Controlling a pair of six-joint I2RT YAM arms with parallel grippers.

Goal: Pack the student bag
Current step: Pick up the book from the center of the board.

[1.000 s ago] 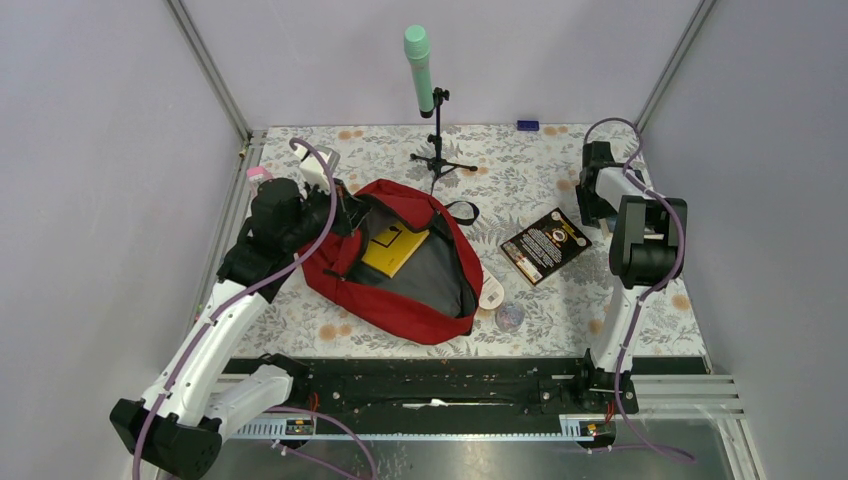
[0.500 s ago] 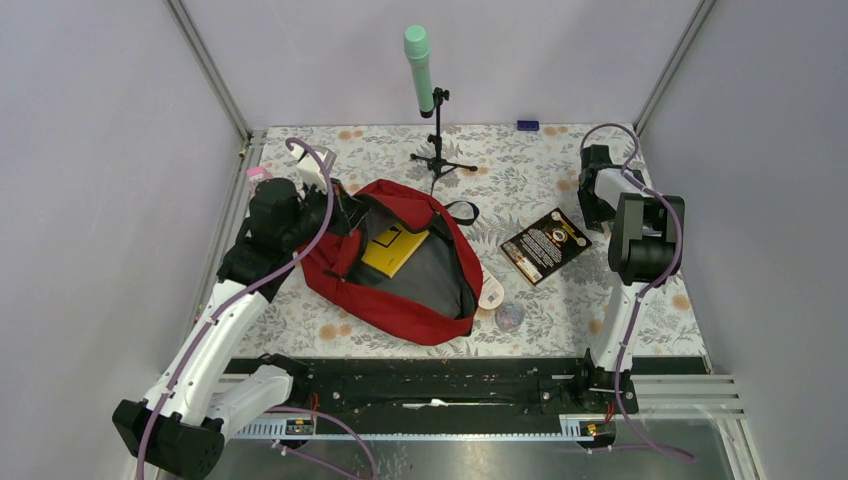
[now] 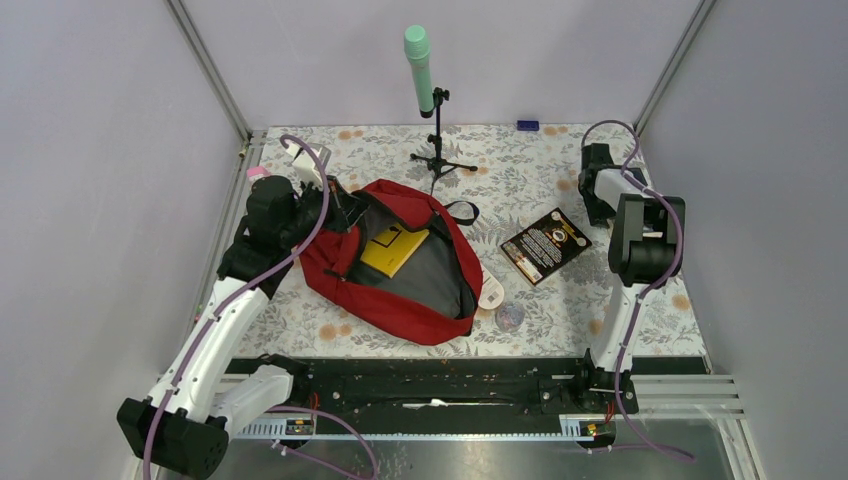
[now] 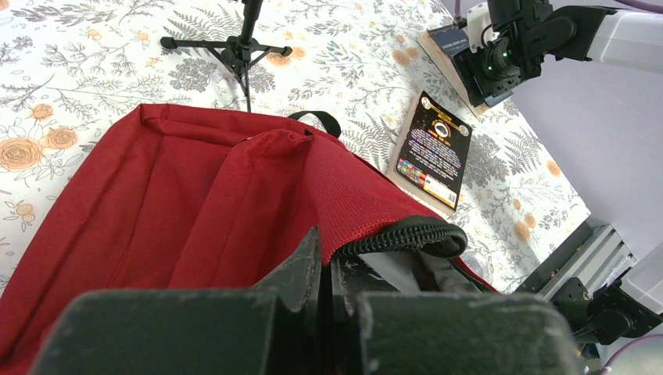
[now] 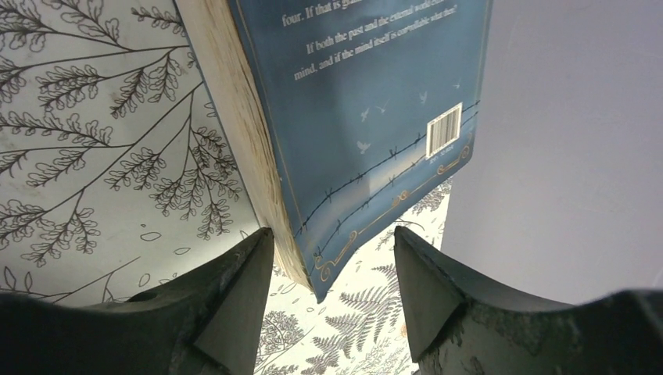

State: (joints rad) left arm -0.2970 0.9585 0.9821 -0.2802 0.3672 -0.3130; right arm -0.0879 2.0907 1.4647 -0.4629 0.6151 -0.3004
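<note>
The student bag (image 3: pixel 400 290), a red backpack with a dark grey lining, lies open at the table's left-centre with a yellow book (image 3: pixel 393 250) inside. My left gripper (image 3: pixel 335 208) is shut on the bag's far-left rim. In the left wrist view the gripper (image 4: pixel 326 250) pinches the red fabric (image 4: pixel 195 195) by the black zipper. My right gripper (image 3: pixel 590 200) is at the far right. In the right wrist view it (image 5: pixel 332 234) is open, its jaws on either side of a corner of a blue book (image 5: pixel 352 94) tilted off the table.
A black book (image 3: pixel 545 245) lies right of the bag. A white item (image 3: pixel 491 295) and a small clear round thing (image 3: pixel 510 317) lie by the bag's near right side. A microphone stand (image 3: pixel 432 110) stands behind the bag. The walls are close on both sides.
My left wrist has shifted slightly back and left, still holding the bag's rim. The right arm has barely moved.
</note>
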